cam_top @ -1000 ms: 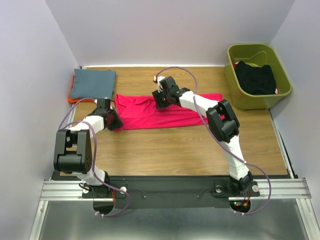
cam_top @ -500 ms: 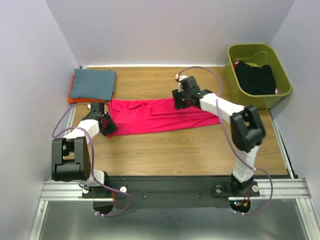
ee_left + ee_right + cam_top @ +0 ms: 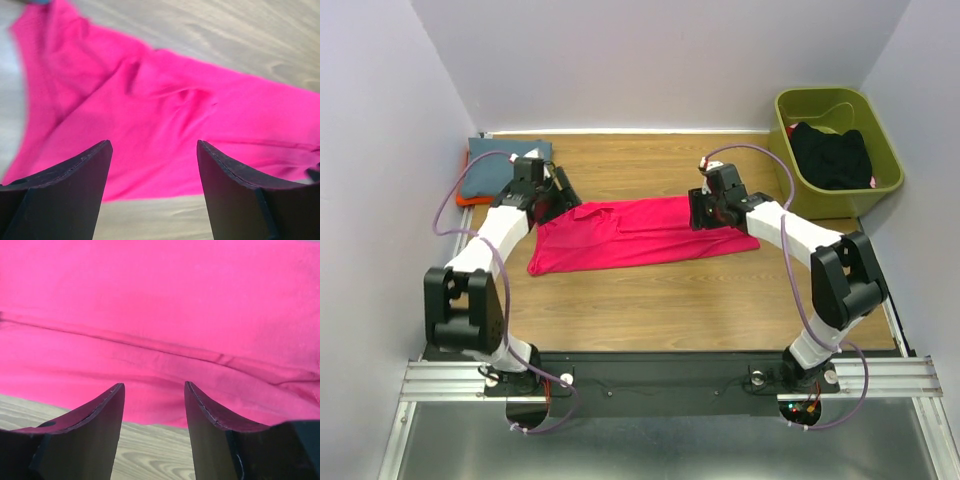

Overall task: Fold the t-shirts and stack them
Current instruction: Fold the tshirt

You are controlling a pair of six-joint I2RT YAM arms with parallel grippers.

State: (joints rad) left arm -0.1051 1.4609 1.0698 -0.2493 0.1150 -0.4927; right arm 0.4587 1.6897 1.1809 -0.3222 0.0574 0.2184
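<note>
The magenta-pink t-shirt [image 3: 630, 235] lies spread as a long band across the middle of the wooden table. My left gripper [image 3: 560, 192] hovers open over its far left corner; the left wrist view shows the pink cloth [image 3: 165, 115] below the empty jaws [image 3: 154, 150]. My right gripper [image 3: 704, 212] is open over the shirt's right part, and its wrist view shows the cloth [image 3: 160, 300] just beyond the jaws [image 3: 154, 387]. The folded blue-grey shirt [image 3: 492, 168] lies on the orange one [image 3: 467, 200] at the far left. The black garment [image 3: 832, 155] is in the bin.
The olive-green bin [image 3: 835, 203] stands at the far right against the walls. Bare wood [image 3: 670, 300] runs between the shirt and the arm bases. White walls close in the left, back and right sides.
The right gripper has moved right along the shirt's far edge and the left gripper has moved back toward the folded stack. The pink shirt reaches slightly further left and lies more spread out.
</note>
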